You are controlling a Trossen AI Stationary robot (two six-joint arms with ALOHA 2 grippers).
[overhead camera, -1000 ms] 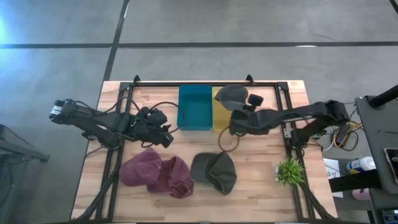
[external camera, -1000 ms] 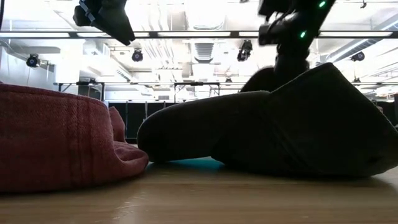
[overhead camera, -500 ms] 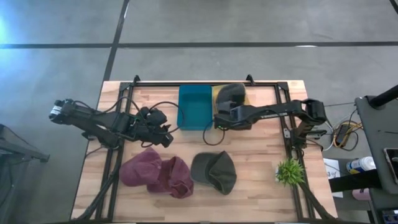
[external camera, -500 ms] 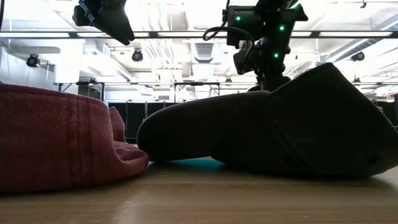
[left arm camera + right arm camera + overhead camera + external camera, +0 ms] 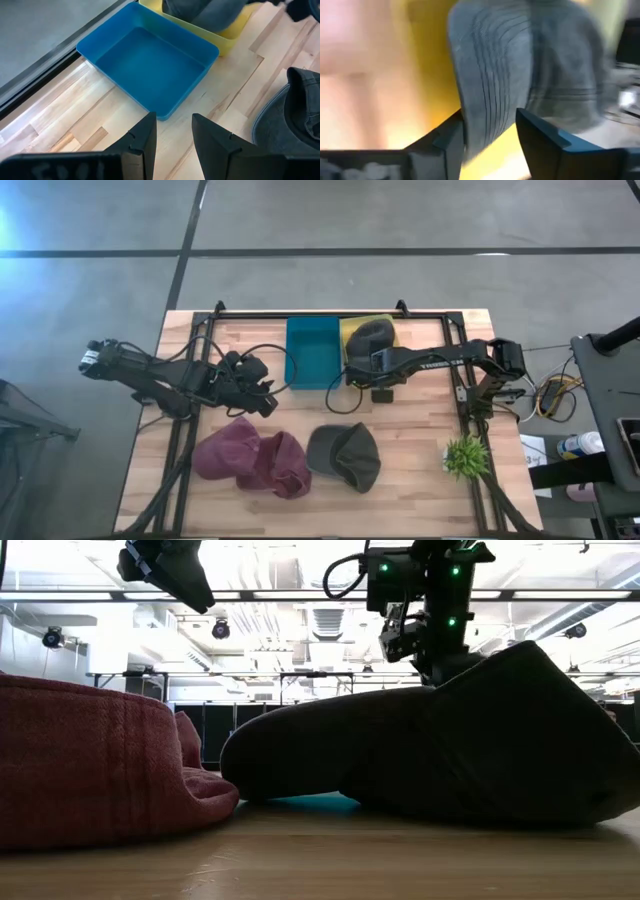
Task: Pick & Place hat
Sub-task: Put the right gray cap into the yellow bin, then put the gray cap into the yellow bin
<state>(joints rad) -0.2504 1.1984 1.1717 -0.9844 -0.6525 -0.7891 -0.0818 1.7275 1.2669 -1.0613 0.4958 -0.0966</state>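
A grey cap (image 5: 368,337) lies in the yellow bin (image 5: 349,330) at the table's far side, its brim (image 5: 480,90) toward my right gripper (image 5: 358,366). That gripper hangs over the bin's near edge, slanting down, fingers apart on either side of the brim. My left gripper (image 5: 267,402) waits open above the table, left of the blue bin (image 5: 312,352). A dark cap (image 5: 345,455) and red hats (image 5: 250,458) rest on the table near the front. My right gripper (image 5: 487,137) stands open with the lower end of the cap's brim (image 5: 477,135) between its fingers. Whether a finger touches the brim, I cannot tell. The cap rests in the yellow bin (image 5: 427,60).
The blue bin (image 5: 150,65) stands beside the yellow bin (image 5: 222,42) with nothing in it. A small green plant (image 5: 465,455) stands at the table's right front. Black frame rails run along the table's left, right and far sides.
My right arm has stretched toward the table's left and sunk over the yellow bin, its wrist rolling. The grey cap has come down with it and now lies in the bin. My left arm has kept still.
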